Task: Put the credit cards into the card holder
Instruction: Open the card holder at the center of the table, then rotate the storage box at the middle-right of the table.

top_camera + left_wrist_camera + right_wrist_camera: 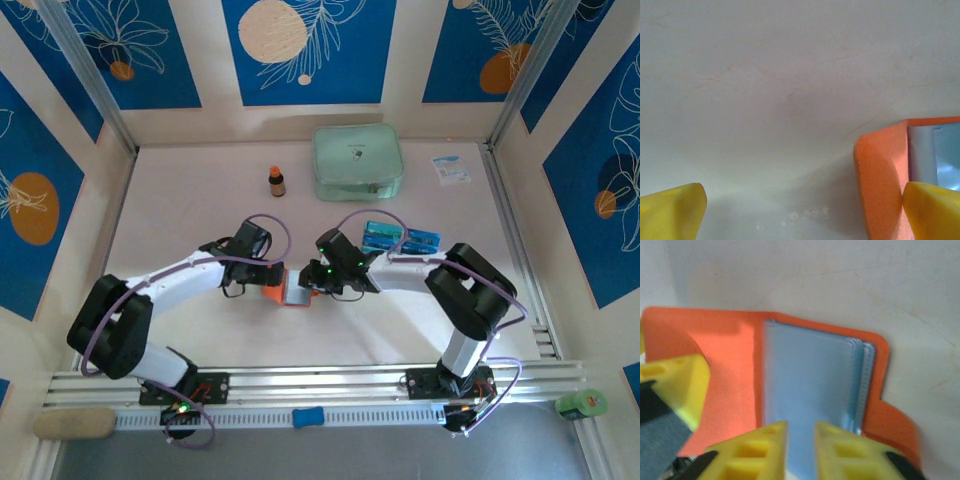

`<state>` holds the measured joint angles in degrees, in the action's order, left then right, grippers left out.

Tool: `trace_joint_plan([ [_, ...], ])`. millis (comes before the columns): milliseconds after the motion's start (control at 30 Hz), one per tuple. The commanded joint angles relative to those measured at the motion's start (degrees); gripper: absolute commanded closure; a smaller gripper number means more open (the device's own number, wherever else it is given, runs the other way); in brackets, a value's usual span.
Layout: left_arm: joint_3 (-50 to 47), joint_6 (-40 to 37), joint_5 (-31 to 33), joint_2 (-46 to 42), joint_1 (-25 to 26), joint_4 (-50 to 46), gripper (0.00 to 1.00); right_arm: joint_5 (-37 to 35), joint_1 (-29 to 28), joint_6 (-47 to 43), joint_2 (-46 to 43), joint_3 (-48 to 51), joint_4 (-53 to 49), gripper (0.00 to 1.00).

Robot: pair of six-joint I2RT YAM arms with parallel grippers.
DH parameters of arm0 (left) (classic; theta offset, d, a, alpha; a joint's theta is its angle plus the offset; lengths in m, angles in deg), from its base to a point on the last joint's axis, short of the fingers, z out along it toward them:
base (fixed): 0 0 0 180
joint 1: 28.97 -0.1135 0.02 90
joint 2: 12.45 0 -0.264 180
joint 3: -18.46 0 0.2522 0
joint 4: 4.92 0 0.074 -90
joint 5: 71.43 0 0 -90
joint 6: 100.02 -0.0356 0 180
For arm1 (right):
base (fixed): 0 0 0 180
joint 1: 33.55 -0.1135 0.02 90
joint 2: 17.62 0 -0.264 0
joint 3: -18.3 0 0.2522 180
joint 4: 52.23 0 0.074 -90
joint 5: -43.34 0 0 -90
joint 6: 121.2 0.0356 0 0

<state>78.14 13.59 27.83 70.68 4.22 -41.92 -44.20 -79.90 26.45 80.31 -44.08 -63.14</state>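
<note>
The orange card holder (277, 293) lies open on the table between both grippers, its clear bluish sleeves (810, 375) showing beside the orange flap (725, 370). My right gripper (801, 450) hovers over the sleeves, its jaws a narrow gap apart with nothing pinched between them. My left gripper (802, 215) is wide open at the holder's left edge (880, 175), and its right finger (932, 210) rests at the flap's inner edge. That finger (675, 385) also shows in the right wrist view. The teal-blue credit cards (400, 238) lie on the table behind the right arm.
A mint-green zip case (357, 162) sits at the back centre with a small brown bottle (277, 181) to its left and a white paper slip (451, 168) to its right. Metal rails run along the near and right edges.
</note>
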Motion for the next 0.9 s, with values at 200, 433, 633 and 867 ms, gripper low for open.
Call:
trace_joint_plan([
  [200,-0.34,-0.24,-0.29,-1.40,0.65,0.44,0.00,0.09,6.80,-8.40,-17.46,5.42,-12.23,0.68],
  [433,-0.41,-0.33,-0.29,-0.69,0.65,1.09,0.00,-1.98,9.26,-14.11,-18.84,6.57,-19.00,0.71],
  [633,-0.21,-0.57,-0.29,-0.60,0.60,0.78,0.00,-5.79,9.08,-16.83,-16.74,7.13,-20.86,0.75],
  [867,-0.13,-0.33,-0.47,-0.43,0.65,1.02,0.00,-10.46,9.76,-19.77,-13.12,5.72,-21.05,0.77],
])
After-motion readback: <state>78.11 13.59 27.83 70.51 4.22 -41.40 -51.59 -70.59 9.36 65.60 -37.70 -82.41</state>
